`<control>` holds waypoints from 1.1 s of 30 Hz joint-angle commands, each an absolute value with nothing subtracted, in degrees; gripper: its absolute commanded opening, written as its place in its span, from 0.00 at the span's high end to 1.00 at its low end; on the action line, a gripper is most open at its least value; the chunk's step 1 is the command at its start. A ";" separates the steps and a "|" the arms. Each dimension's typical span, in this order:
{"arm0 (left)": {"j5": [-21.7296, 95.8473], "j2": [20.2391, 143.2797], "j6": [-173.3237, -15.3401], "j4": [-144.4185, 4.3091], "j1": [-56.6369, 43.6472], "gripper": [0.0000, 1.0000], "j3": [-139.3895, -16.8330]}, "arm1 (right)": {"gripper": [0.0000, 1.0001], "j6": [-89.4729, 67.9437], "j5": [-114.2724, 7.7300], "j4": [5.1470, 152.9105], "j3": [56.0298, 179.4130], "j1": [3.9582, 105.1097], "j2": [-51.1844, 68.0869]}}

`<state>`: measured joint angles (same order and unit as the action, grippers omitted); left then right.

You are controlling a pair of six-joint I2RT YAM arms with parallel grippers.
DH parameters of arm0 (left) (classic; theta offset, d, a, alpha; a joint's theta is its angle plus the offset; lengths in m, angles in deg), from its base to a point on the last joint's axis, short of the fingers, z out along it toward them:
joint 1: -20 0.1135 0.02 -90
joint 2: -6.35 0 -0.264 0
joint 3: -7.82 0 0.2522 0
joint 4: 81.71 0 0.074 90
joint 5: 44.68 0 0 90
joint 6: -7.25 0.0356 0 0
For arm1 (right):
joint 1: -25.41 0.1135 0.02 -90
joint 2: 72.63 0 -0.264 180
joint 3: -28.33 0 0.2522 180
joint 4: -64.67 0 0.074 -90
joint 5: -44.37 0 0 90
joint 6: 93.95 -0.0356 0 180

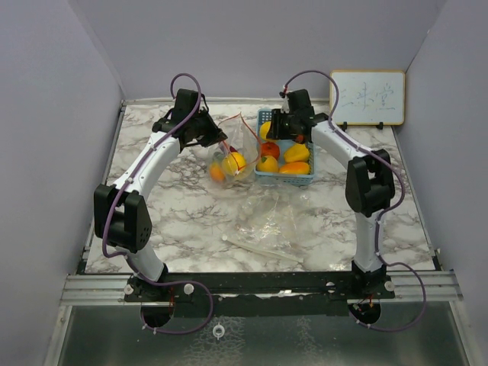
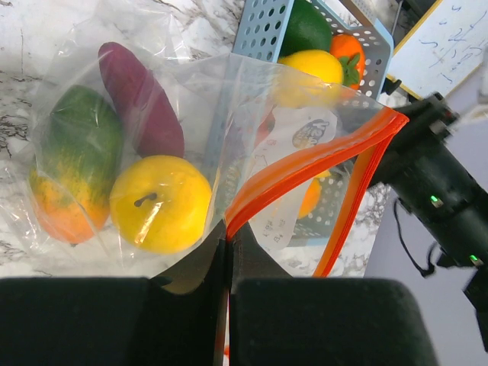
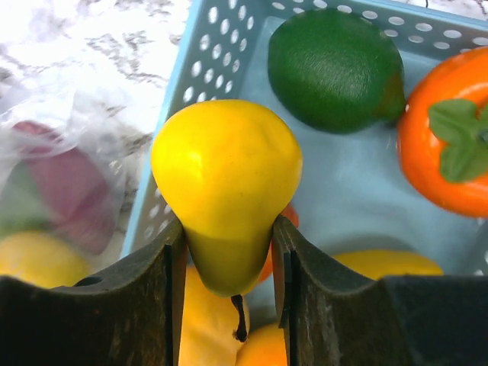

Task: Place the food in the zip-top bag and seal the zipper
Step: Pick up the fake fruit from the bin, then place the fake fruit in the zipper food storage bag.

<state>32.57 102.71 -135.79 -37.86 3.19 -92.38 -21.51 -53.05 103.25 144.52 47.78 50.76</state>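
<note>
Yellow pear (image 3: 226,175) sits wedged between the two fingers (image 3: 156,290) of the right claw (image 3: 226,259), which is clenched on its narrow end. The stem points back toward the wrist and the fat end sticks out past the fingertips. I read the pear as over the left wall of the light blue basket (image 3: 221,46). A green fruit (image 3: 335,69) and an orange persimmon (image 3: 450,145) lie in the basket beyond it.

Already in the zip-top bag (image 2: 252,99), just left of the basket, I log a purple sweet potato (image 2: 141,99), a green-orange mango (image 2: 76,168) and a round yellow fruit (image 2: 160,202). Left claw (image 2: 229,263) is pinched tight on the bag's rim at the orange zipper strip (image 2: 320,156), and the bag's mouth gapes open. Marble table (image 1: 175,221) lies beneath it all.
</note>
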 commanded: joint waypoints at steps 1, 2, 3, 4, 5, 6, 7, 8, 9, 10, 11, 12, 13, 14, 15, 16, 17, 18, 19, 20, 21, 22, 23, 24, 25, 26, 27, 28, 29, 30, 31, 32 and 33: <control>31.09 102.82 -135.13 -38.16 3.62 1.00 -92.92 | 0.70 -20.09 -56.68 102.24 141.02 47.73 38.23; 31.24 102.79 -135.13 -38.21 3.62 1.00 -92.81 | 0.70 -20.12 -57.61 102.48 140.10 47.73 36.09; 31.36 102.77 -135.09 -38.25 3.60 1.00 -92.72 | 0.71 -20.13 -58.48 102.75 139.23 47.73 34.04; 31.49 102.77 -135.12 -38.27 3.57 1.00 -92.67 | 0.71 -20.21 -59.42 102.81 138.26 47.71 31.89; 31.67 102.70 -135.08 -38.29 3.59 1.00 -92.69 | 0.70 -20.34 -60.82 102.76 137.31 47.73 29.96; 31.81 102.68 -135.11 -38.27 3.57 1.00 -92.69 | 0.71 -20.33 -62.48 102.72 136.53 47.77 27.93; 31.91 102.68 -135.01 -38.25 3.59 1.00 -92.69 | 0.71 -20.25 -64.51 102.59 135.85 47.81 26.18; 32.02 102.66 -135.04 -38.24 3.57 1.00 -92.69 | 0.71 -19.81 -67.25 102.22 135.23 48.08 24.69; 32.05 102.66 -135.02 -38.19 3.57 1.00 -92.73 | 0.71 -19.20 -69.51 101.95 134.73 48.73 23.26; 32.14 102.63 -135.02 -38.16 3.57 1.00 -92.74 | 0.71 -18.16 -70.73 102.16 134.58 49.80 22.15; 32.16 102.72 -135.01 -38.12 3.58 1.00 -92.77 | 0.70 -17.13 -71.37 102.17 134.40 51.27 20.86; 32.15 102.76 -134.93 -38.08 3.58 1.00 -92.84 | 0.70 -16.43 -71.61 102.29 134.19 52.58 20.09; 32.18 102.82 -134.88 -38.03 3.57 1.00 -92.86 | 0.70 -16.44 -72.21 102.12 133.70 53.74 19.48; 32.29 102.93 -134.86 -37.96 3.64 1.00 -92.94 | 0.70 -16.94 -73.16 101.71 133.03 54.45 19.02; 32.37 102.94 -134.85 -37.91 3.63 1.00 -93.03 | 0.70 -17.97 -73.72 101.40 132.31 54.88 18.76; 32.40 102.94 -134.80 -37.87 3.59 1.00 -93.04 | 0.70 -18.68 -74.10 101.21 131.59 55.26 18.74; 32.54 102.95 -134.79 -37.87 3.65 1.00 -93.04 | 0.70 -18.99 -74.56 101.11 130.95 55.55 18.84; 32.54 102.90 -134.78 -37.81 3.58 1.00 -93.04 | 0.70 -19.29 -74.58 101.14 130.34 55.96 19.29; 32.60 102.80 -134.78 -37.83 3.57 1.00 -92.98 | 0.70 -19.51 -74.51 101.37 130.01 56.53 19.80; 32.60 102.71 -134.78 -37.82 3.57 1.00 -92.96 | 0.70 -19.52 -74.20 101.83 129.95 56.81 20.53; 32.58 102.62 -134.78 -37.88 3.63 1.00 -92.95 | 0.69 -19.44 -73.31 102.45 129.90 57.26 21.17; 32.58 102.52 -134.78 -37.79 3.64 1.00 -93.03 | 0.65 -19.66 -71.92 102.84 129.81 57.66 21.89; 32.58 102.43 -134.82 -37.75 3.59 1.00 -93.11 | 0.57 -20.36 -69.44 103.36 129.80 57.82 22.43; 32.58 102.34 -134.80 -37.72 3.57 1.00 -93.19 | 0.49 -21.00 -67.27 103.55 129.77 57.84 22.97; 32.55 102.25 -134.83 -37.66 3.58 1.00 -93.21 | 0.44 -21.22 -65.25 103.74 130.03 57.84 23.42; 32.51 102.20 -134.84 -37.74 3.58 1.00 -93.29 | 0.37 -21.32 -63.75 103.79 130.37 57.84 23.84; 32.51 102.16 -134.87 -37.83 3.63 1.00 -93.30 | 0.30 -21.12 -62.89 103.61 130.98 57.84 24.31; 32.46 102.15 -134.87 -37.85 3.58 1.00 -93.31 | 0.18 -20.63 -62.42 104.01 132.10 57.84 24.84; 32.33 102.23 -134.93 -37.85 3.59 1.00 -93.34 | 0.05 -20.23 -62.26 104.72 133.30 57.84 25.47; 32.26 102.30 -135.00 -37.95 3.60 1.00 -93.39 | 0.00 -19.73 -62.39 105.12 134.48 57.84 25.93; 32.11 102.47 -135.04 -38.05 3.57 1.00 -93.39 | 0.00 -19.39 -62.20 105.43 135.30 57.84 26.13; 31.98 102.64 -135.11 -38.13 3.62 1.00 -93.47 | 0.00 -19.20 -61.36 105.62 135.82 57.84 25.93; 31.90 102.95 -135.15 -38.15 3.58 1.00 -93.56 | 0.00 -19.08 -59.40 105.74 136.01 57.84 25.34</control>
<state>32.59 102.69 -135.55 -37.82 3.19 -92.38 -20.18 -65.12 105.09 132.02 57.59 25.89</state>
